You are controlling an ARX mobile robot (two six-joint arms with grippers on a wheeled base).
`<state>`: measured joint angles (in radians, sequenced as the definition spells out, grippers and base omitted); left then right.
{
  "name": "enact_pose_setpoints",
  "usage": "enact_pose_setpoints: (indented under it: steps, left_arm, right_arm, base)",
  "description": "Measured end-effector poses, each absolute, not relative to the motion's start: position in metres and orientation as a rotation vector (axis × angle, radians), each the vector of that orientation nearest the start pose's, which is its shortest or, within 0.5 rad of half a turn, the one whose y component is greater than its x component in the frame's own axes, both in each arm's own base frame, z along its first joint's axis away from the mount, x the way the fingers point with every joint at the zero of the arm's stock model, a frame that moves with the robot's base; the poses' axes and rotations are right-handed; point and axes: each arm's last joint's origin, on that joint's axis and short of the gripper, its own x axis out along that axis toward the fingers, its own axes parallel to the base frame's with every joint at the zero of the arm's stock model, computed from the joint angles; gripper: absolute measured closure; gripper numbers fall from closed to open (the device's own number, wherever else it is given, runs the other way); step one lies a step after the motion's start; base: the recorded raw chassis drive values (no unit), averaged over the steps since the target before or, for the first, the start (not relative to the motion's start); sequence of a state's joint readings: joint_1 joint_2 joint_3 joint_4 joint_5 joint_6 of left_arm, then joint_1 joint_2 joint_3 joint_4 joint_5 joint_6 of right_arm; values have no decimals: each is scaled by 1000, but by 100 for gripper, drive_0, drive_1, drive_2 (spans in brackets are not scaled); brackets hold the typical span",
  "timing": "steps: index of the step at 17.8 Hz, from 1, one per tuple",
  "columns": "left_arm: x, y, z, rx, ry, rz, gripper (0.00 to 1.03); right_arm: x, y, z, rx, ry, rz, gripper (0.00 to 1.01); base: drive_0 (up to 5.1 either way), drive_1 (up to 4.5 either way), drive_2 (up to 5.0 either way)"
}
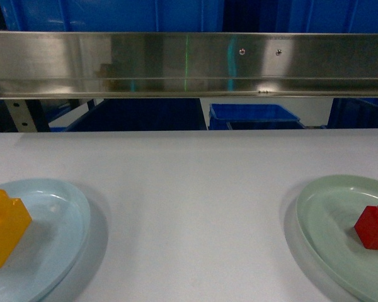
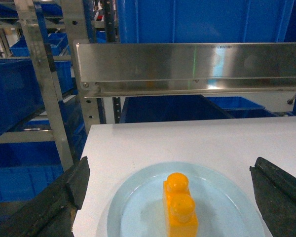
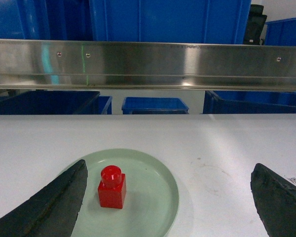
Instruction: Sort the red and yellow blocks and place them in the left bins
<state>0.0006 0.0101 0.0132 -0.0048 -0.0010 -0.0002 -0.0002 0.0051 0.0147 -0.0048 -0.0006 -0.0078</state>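
While both blocks sit untouched on their plates, the job reads as pre-grasp, nothing sorted yet.

Left: yellow block [image 2: 180, 209] on pale blue plate [image 2: 138, 207], near table's [image 1: 189, 189] left edge. Left gripper [image 2: 170, 197] spread wide, fingers flanking the plate, block roughly centred between them, no contact.

Right: red block [image 3: 112, 187] upright on green plate [image 3: 153, 197]. Right gripper [image 3: 167, 197] likewise splayed; block lies toward its left finger [image 3: 49, 205], clear of it.

Blue bins [image 2: 15, 94] on racking to the left, beyond the table.

Next, likely: descend, centre on a block, close, then carry leftward to a bin. Right side needs a leftward correction first.
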Motion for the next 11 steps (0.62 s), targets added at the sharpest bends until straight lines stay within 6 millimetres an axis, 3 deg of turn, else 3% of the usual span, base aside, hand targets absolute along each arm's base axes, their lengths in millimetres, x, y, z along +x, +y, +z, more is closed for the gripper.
enact_pose_setpoints:
  steps: [11]
  left_arm:
    - [98, 0, 167, 0, 2, 2, 5]
  right_arm:
    - [97, 0, 168, -8, -5, 0, 3]
  base:
    - [0, 0, 0]
